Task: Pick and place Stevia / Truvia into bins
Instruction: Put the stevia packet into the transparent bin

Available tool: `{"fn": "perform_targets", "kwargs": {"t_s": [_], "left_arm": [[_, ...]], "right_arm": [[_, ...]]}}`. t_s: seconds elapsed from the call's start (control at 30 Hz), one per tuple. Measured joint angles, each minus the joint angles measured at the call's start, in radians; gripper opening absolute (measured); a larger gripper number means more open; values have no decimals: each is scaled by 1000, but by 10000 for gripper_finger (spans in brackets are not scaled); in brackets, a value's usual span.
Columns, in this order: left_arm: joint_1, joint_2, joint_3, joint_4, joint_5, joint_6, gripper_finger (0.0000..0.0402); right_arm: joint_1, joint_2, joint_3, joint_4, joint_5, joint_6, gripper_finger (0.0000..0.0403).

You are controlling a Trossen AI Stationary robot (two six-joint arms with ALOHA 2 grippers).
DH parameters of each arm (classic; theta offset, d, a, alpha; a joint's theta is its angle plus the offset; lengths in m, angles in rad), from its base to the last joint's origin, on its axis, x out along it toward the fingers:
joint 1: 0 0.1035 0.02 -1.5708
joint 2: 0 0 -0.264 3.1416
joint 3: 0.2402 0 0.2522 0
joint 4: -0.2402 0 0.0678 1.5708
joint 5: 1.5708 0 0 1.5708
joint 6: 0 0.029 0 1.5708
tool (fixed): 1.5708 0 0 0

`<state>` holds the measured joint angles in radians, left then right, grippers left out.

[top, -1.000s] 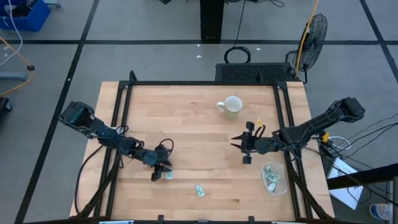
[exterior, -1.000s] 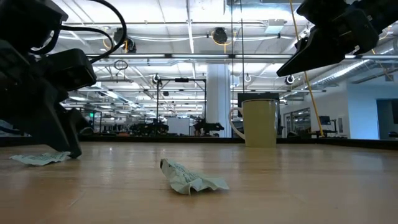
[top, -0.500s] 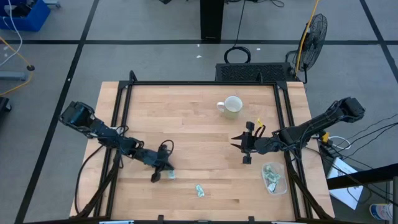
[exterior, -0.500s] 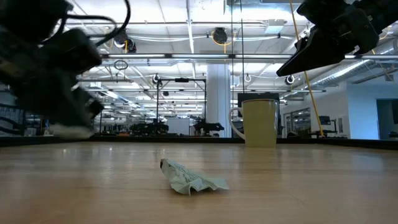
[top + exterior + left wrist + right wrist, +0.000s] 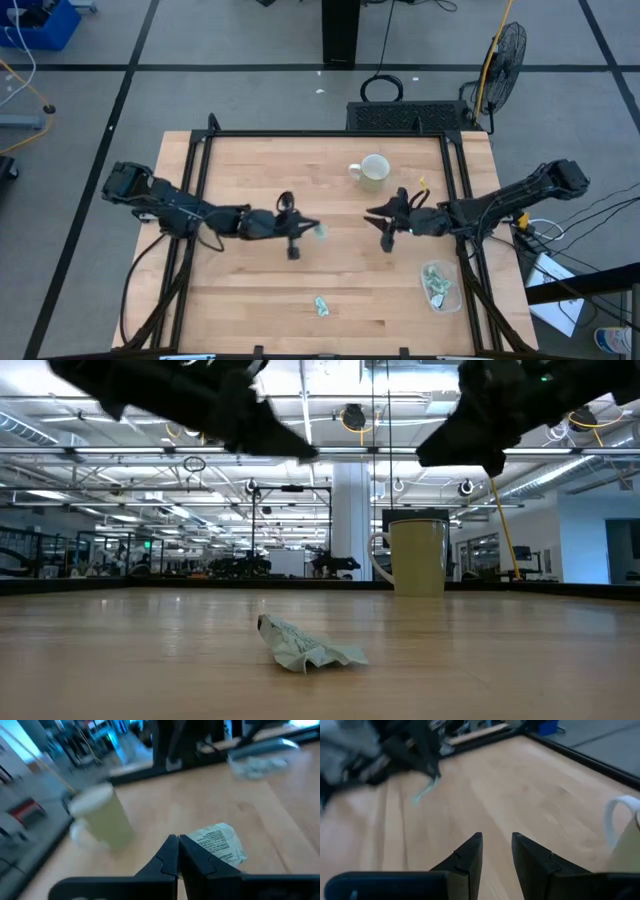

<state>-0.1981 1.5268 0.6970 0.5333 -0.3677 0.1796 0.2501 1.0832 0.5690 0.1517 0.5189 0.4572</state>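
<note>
The left pincer [image 5: 303,229] was low over a sachet near the front left of the surface [image 5: 250,160] a moment ago, and it was wide open. Now its two fingers are pressed together on that sachet [image 5: 218,843], and the arm has lifted it and carried it toward the middle of the surface. In the high view the sachet shows as a small pale bit just past the pincer's tips. This means one more sachet is picked up and on its way. The bin [image 5: 440,284] is well apart from the left pincer, off past the right pincer and nearer the front edge. It already has a few sachets in it.

The right pincer [image 5: 378,217] hangs in the air near the mug [image 5: 373,171], with its fingers a little apart and nothing between them. It has moved only a little.

One crumpled sachet [image 5: 321,305] lies alone on the surface, in front of the left pincer and well below it.

The left wrist view is blurry, so how much of the sachet is pinched is hard to tell; it looks like just one edge. In the low view both arms are dark shapes cut off at the top, and the bin does not show there.
</note>
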Motion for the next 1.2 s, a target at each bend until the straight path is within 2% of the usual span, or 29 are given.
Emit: {"fn": "perform_targets", "kwargs": {"t_s": [0.1,0.2,0.3,0.5,0.63,0.73,0.9,1.07,1.2], "left_arm": [[25,65,99,0,9,78,15],[41,152,196,-32,9,165,8],[43,226,281,-71,6,187,7],[43,285,393,-113,-31,255,16],[47,289,415,-133,-1,279,6],[48,288,415,-161,4,279,19],[48,288,414,-200,3,286,26],[53,288,414,-162,1,302,7],[58,288,414,-159,40,314,17]], "right_arm": [[-54,25,-16,70,-97,32,103],[-96,77,-72,224,-221,79,113],[-121,109,-117,392,-263,91,129],[-168,118,-176,459,-393,198,163],[-179,118,-202,505,-416,235,173],[-179,118,-214,576,-471,239,172],[-180,118,-217,633,-473,238,167],[-179,118,-217,609,-494,238,167],[-180,118,-217,610,-493,238,164]]}}
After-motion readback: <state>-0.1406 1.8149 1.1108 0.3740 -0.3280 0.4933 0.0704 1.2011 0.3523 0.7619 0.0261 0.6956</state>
